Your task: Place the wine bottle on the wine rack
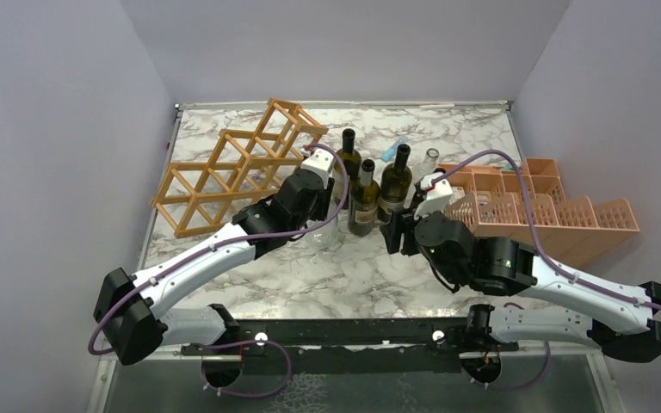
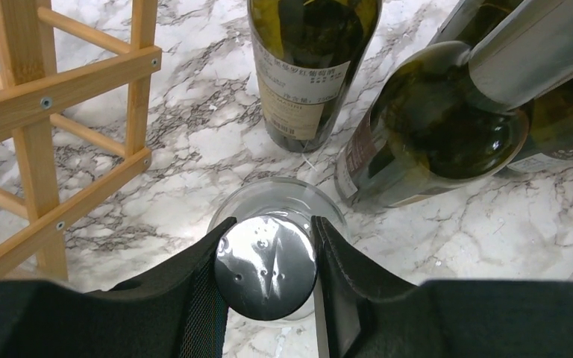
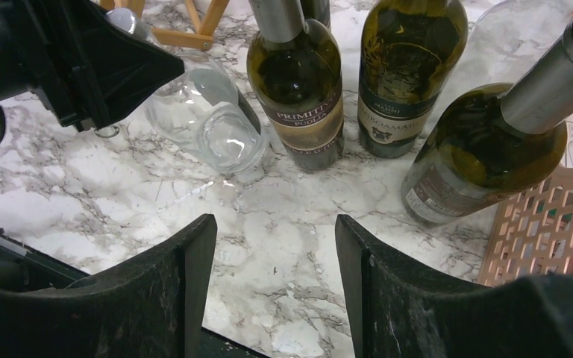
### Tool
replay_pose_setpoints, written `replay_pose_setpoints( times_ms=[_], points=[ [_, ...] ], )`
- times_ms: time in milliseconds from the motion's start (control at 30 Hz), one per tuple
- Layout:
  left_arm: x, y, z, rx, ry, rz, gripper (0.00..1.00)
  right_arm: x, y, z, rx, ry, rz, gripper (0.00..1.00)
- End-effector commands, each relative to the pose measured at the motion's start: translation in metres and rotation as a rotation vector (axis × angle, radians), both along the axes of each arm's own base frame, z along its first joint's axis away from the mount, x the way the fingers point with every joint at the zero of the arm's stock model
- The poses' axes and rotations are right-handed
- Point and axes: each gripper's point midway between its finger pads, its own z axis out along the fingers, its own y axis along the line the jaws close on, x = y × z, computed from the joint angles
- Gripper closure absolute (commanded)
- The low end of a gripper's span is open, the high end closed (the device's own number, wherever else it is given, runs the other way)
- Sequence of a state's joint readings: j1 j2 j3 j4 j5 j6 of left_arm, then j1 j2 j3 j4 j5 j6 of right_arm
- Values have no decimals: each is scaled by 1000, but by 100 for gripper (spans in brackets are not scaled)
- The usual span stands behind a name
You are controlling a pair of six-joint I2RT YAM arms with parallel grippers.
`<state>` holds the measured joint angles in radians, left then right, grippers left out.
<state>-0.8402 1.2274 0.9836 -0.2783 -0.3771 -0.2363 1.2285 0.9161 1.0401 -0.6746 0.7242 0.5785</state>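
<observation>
Left gripper (image 2: 271, 225), as you see it from its wrist camera: the two fingers are closed hard against opposite sides of the silver cap (image 2: 266, 270) of a clear glass bottle (image 3: 210, 123), which it holds by the top. You look straight down the bottle's axis onto the marble table (image 2: 194, 142). Whether the base rests on the marble cannot be told. The bottle is near the middle of the table, just right of the wine rack (image 1: 232, 168) and not touching it. The rack, a light wooden lattice, lies at the far left. Three dark green wine bottles (image 1: 364, 200) stand upright just right of the clear bottle. Right gripper (image 3: 274, 224): you find its fingers parted and holding nothing, poised over bare marble near the dark bottles. A salmon-pink crate (image 1: 542, 206) sits at the right.
</observation>
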Motion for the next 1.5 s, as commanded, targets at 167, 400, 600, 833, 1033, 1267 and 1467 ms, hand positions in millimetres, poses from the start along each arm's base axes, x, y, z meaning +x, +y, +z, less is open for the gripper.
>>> replay_pose_setpoints(
  times_ms=[167, 400, 600, 833, 1033, 1267, 1467],
  points=[
    [-26, 39, 36, 34, -26, 17, 99, 15, 11, 28, 13, -72, -39, 35],
    [-50, 61, 33, 37, 14, 18, 100, 28, 26, 39, 66, -94, -113, 30],
    [-68, 73, 27, 16, 47, 11, 79, 45, 31, 58, 5, -170, -170, 29],
    [-78, 73, 15, 20, 72, -32, 45, 58, 35, 56, -51, -220, -205, 27],
    [-81, 63, 37, -23, 46, -96, 14, 70, 40, 49, -74, -195, -194, 25],
    [-74, 55, 109, -98, -128, -153, 10, 95, 31, 46, -93, -161, -209, 25],
    [-60, 41, 144, -164, -260, -173, 10, 119, 44, 38, -126, -149, -159, 25]
  ],
)
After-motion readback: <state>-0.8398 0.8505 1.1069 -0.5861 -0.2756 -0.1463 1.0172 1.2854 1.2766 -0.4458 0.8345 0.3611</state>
